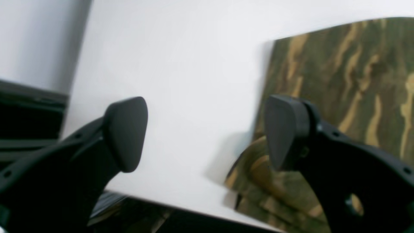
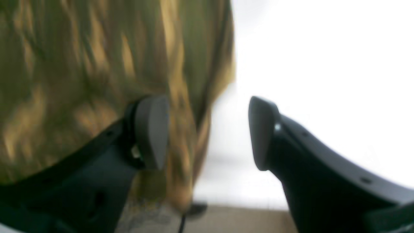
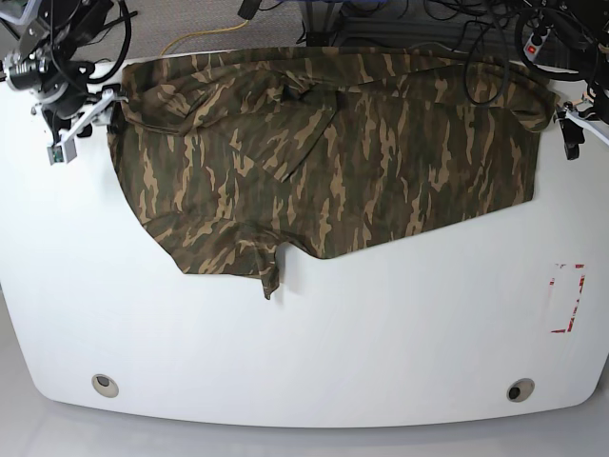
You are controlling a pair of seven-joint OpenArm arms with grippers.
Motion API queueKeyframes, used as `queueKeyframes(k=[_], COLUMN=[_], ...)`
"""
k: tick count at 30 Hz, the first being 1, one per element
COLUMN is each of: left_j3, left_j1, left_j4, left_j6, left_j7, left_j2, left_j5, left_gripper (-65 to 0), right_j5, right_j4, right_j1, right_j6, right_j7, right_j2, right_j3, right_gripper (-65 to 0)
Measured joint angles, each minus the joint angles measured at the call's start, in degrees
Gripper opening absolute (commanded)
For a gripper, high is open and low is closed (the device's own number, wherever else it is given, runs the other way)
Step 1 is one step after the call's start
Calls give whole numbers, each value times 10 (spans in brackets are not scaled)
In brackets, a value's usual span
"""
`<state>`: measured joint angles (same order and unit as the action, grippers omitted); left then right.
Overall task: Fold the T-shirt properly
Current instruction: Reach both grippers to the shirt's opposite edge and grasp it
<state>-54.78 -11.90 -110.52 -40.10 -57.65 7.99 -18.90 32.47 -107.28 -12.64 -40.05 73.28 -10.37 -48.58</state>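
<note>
Soft matt camouflage cloth T-shirt (image 3: 333, 152), smooth white table top (image 3: 314, 343) with a faint sheen, matt black plastic fingers on left gripper (image 1: 207, 132) and right gripper (image 2: 208, 132), smooth pads.

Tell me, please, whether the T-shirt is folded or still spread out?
Mostly spread out. The T-shirt lies wide across the table, with only one flap turned over near its middle and a rumpled lower edge; no neat fold shows.

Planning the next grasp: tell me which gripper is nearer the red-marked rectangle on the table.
Left. The left gripper sits at the T-shirt's edge above the red-marked rectangle; the right gripper is across the table.
</note>
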Motion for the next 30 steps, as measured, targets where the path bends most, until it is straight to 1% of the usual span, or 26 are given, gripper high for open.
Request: queueKeyframes(k=[4,9,14,15,18,19,22,25,27,30], left_j3=[37,78,95,97,96,95,94,92,91,92], left_j1=[26,45,58,59,59,59,57,55,54,54], left_j4=[8,10,10,10,10,10,10,10,10,10], left_j6=[0,0,38,43,45,45,45,46,45,45], left_j7=[0,-1,0,0,0,1,1,1,1,1], left_j2=[-1,1,0,0,1,1,1,1,1,1], left_j5=[-2,-1,-2,-1,0,-1,0,-1,-1,-1], left_gripper=[-125,-125,-125,-125,-125,-125,-125,-125,-125,-125], right_j5=[-50,-75,-96,-105,-127,-127,-135,-132,-134,-136], right_j4=[39,120,219,245,317,347,422,504,551,586], right_j1=[60,138,217,232,273,290,330,361,372,374], right_j6=[3,2,0,1,5,-1,1,1,3,4], right_j7=[3,-11,-45,-54,-92,-115,-158,-217,-237,-254], right_j2=[-8,-24,-44,-50,-64,-73,-90,-108,-114,-112], right_j3=[33,93,141,148,174,188,222,255,275,289], right_gripper=[-293,-293,-293,-293,-293,-293,-293,-293,-293,-293])
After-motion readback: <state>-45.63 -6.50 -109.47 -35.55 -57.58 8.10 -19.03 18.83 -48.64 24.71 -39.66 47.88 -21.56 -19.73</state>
